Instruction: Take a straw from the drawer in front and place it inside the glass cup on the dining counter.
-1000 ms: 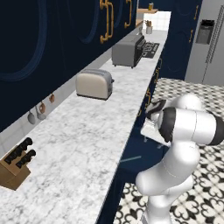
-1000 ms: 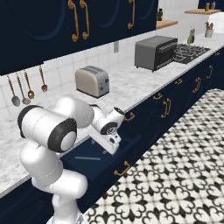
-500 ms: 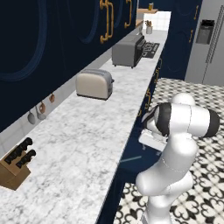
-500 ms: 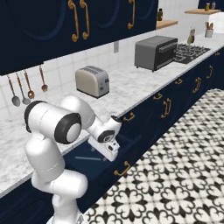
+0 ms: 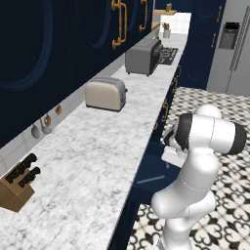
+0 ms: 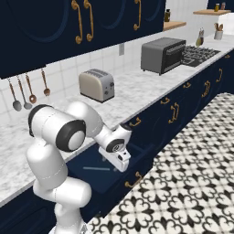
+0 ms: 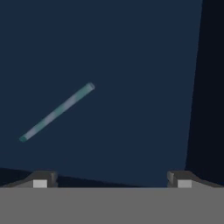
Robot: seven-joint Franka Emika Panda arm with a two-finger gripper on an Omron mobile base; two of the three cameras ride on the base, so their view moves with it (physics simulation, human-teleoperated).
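The navy drawer [image 6: 87, 160] under the wall counter stands pulled out, its brass handle [image 6: 133, 179] on the front. A thin pale straw [image 6: 96, 168] lies flat on the drawer floor [image 7: 131, 65]. In the hand view the straw [image 7: 57, 112] runs diagonally, left of and beyond my fingertips [image 7: 43, 179]. My gripper [image 7: 111, 180] hangs open just above the drawer with nothing between its fingers, to the right of the straw [image 5: 151, 179]. In the right base view the gripper [image 6: 122, 164] points down into the drawer. The glass cup and the dining counter are out of view.
The marble wall counter [image 5: 93, 161] carries a toaster [image 5: 105, 93], a toaster oven [image 5: 142, 57] and a knife block [image 5: 17, 188]. Utensils [image 6: 29, 91] hang on the tiled wall. A fridge [image 5: 234, 44] stands at the far right. Patterned floor [image 6: 192, 183] lies open beside the drawer.
The arm has bent further and the hand has come down towards the open drawer. The straw has shifted outward a little with the drawer, and the jaws stay open.
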